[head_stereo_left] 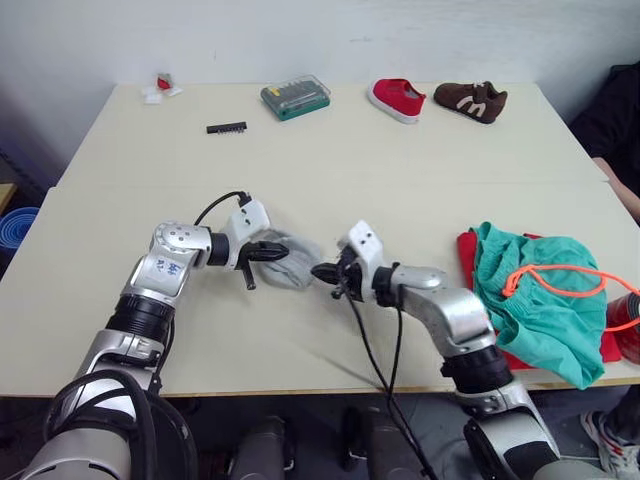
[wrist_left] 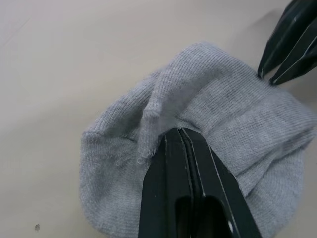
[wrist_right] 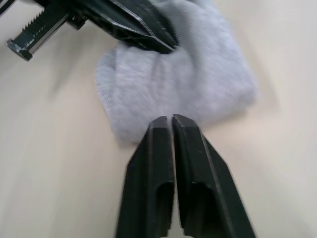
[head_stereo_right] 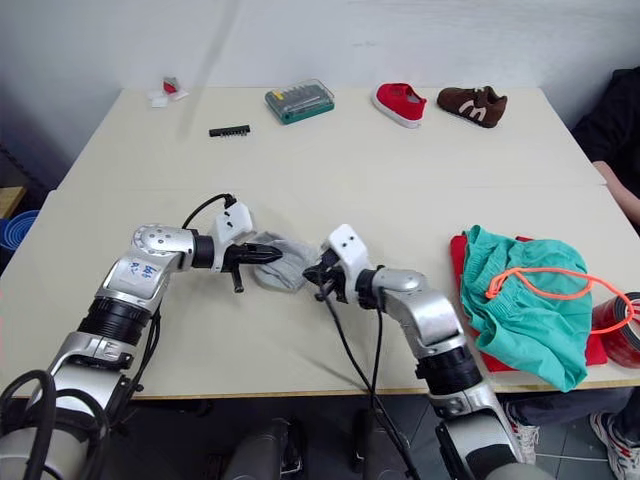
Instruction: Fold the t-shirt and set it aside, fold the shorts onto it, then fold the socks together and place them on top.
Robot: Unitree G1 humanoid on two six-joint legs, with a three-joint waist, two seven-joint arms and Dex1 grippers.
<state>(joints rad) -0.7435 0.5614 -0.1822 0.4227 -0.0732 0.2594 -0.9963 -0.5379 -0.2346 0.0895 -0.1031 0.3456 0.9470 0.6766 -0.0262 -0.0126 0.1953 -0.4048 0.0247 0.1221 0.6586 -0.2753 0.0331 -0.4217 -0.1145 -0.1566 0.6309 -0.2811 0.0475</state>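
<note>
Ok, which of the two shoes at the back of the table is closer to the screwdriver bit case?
The red shoe. It lies just to the right of the green bit case, while the brown shoe sits farther right, beyond the red one.

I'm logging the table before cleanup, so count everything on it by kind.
Clothes: 3, the t-shirt, shorts, socks bundle
Shoes: 2, red shoe, brown shoe
Tools: 2, bit case, black bit strip
Tape roll: 1
Small red and white item: 1
Total: 9
</note>
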